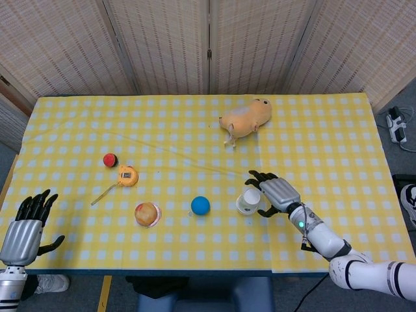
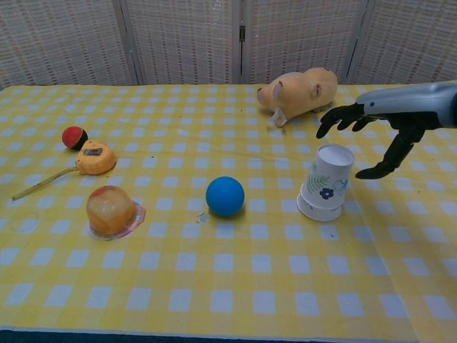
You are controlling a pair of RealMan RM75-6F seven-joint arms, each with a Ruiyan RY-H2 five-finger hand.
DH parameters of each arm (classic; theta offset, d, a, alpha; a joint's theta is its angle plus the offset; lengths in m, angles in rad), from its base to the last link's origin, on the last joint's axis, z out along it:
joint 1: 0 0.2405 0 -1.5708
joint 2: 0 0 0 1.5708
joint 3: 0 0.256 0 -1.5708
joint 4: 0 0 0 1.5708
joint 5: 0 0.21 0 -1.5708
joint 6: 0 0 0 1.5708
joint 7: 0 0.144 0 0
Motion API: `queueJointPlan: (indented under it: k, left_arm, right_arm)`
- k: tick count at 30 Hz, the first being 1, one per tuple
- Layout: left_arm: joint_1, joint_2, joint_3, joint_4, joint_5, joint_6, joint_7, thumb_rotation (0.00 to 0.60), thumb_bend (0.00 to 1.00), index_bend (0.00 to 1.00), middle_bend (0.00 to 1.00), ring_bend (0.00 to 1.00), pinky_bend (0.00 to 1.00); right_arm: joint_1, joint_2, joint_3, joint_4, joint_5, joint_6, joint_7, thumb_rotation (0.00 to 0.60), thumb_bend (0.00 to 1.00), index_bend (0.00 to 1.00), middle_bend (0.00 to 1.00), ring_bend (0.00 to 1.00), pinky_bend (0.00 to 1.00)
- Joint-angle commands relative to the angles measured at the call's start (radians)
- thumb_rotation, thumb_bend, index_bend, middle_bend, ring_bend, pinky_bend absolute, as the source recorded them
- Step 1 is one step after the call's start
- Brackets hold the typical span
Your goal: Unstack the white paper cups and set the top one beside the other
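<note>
Beside one upturned cup stack [image 2: 325, 183], the right hand [image 2: 385, 118] hovers spread; two balls [image 2: 225, 196] nearby.

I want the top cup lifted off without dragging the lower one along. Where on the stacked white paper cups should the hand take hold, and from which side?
The white paper cups with blue flower print stand upside down, tilted, with the flat base up. Probably grip the upper wall near that base, coming from the robot's right, where the open right hand hovers with fingers apart; the blue ball sits on the other side.
</note>
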Motion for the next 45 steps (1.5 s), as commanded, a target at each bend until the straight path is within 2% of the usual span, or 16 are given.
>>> queueJointPlan:
  k: [1,14,21,45]
  left_arm:
    - [0.0,-0.001,0.0,0.003,-0.002,-0.001,-0.003,0.6,0.25,0.07,0.01,0.03,0.0]
    - [0.0,-0.006,0.001,0.017,-0.004,-0.005,-0.015,0.6,0.25,0.07,0.01,0.03,0.0]
    - [0.001,-0.008,0.001,0.024,-0.007,-0.006,-0.022,0.6,0.25,0.07,0.01,0.03,0.0]
    - [-0.001,-0.008,0.001,0.03,-0.018,-0.017,-0.027,0.6,0.25,0.07,0.01,0.02,0.0]
  right_arm:
    - [0.026,-0.007,-0.012,0.004,0.034,-0.003,-0.012,0.6,0.32,0.21,0.05,0.08,0.1]
    - [0.08,-0.031,-0.038,0.026,0.095,0.014,-0.007,0.6,0.39,0.25,0.06,0.09,0.1]
    - [0.097,-0.035,-0.05,0.028,0.111,0.019,0.0,0.6,0.39,0.26,0.06,0.1,0.1]
    - [0.11,-0.017,-0.067,0.01,0.092,0.05,0.031,0.6,0.43,0.35,0.09,0.1,0.1]
